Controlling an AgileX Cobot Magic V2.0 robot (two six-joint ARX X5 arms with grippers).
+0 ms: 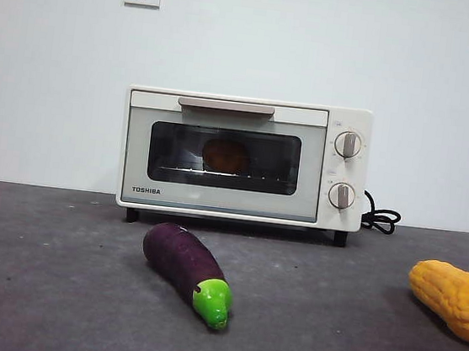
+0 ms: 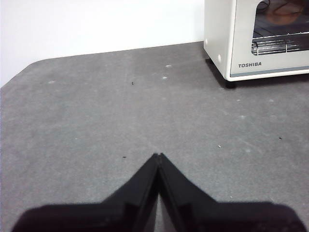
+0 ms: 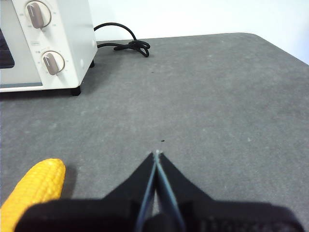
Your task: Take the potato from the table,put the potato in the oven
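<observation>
The potato (image 1: 225, 156) lies on the wire rack inside the cream-white oven (image 1: 243, 157), seen as a brown-orange lump through the glass of the door, which is closed. The left wrist view also catches the potato (image 2: 282, 15) behind the glass of the oven (image 2: 219, 34). My left gripper (image 2: 158, 155) is shut and empty, low over the bare table (image 2: 96, 121) well to one side of the oven. My right gripper (image 3: 156, 153) is shut and empty too, over the table (image 3: 217, 96) on the oven's (image 3: 48, 43) knob side. Neither gripper shows in the front view.
A purple eggplant with a green tip (image 1: 187, 271) lies on the table in front of the oven. A bumpy yellow-orange vegetable (image 1: 453, 299) sits at the right, also beside my right gripper as the yellow vegetable (image 3: 36, 188). The oven's black cord (image 1: 380, 216) trails behind its right side.
</observation>
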